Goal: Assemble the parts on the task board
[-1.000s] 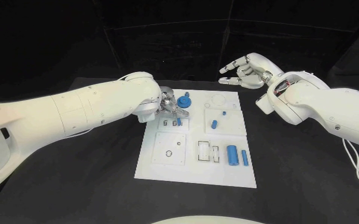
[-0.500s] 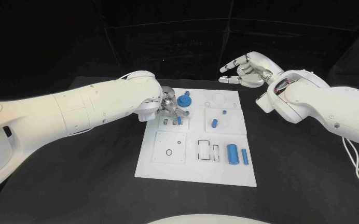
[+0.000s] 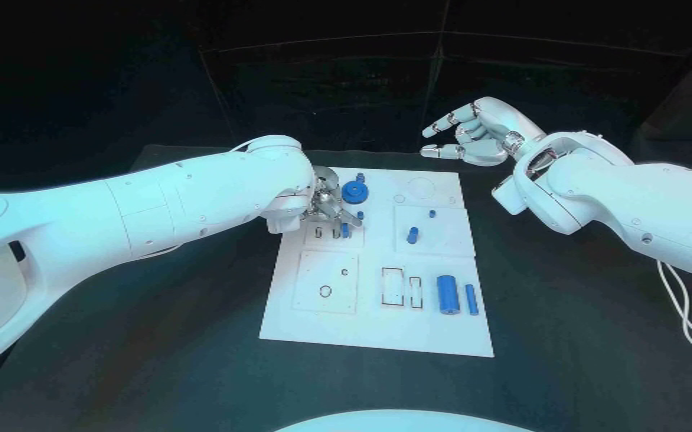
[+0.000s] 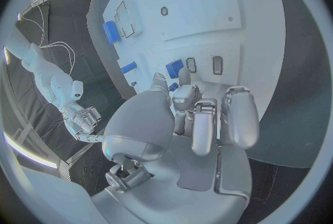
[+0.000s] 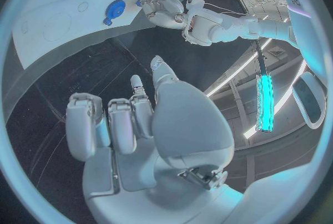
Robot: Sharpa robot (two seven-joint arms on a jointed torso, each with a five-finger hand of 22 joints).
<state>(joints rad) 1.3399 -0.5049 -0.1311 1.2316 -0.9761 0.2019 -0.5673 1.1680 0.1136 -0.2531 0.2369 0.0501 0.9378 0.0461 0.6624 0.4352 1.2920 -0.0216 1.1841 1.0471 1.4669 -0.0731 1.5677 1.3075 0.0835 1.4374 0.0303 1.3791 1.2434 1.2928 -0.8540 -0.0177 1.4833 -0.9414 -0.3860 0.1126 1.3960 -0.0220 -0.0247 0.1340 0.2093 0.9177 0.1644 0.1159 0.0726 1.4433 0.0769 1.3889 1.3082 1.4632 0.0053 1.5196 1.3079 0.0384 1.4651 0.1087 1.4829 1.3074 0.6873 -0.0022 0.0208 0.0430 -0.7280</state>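
Left hand: my left hand point(image 3: 330, 202) hung over the far left part of the board point(image 3: 332, 327), fingers curled down close together above two small slots point(image 4: 205, 64). A small blue piece point(image 4: 175, 67) sat just beyond the fingertips in the left wrist view; I could not tell whether I pinched it or only touched it.
Right hand: my right hand point(image 3: 472, 134) was raised off beyond the board's far right corner, fingers spread and holding nothing.
Board: the white plate lay flat on the black surface point(image 3: 144, 352), between my arms.
Parts: a blue knob point(image 3: 356, 193) stood just beside my left hand; two small pegs point(image 3: 414, 236) were near the middle; a thick cylinder point(image 3: 447, 295) and a thin rod point(image 3: 470, 299) lay side by side at the near right.
Handling: I judged the parts light, stiff and smooth, probably plastic, so apt to slip or roll.
Where to hold: I judged the peg best pinched across its sides near the top, leaving the lower end free for the slot; cylinder and rod at mid-length.
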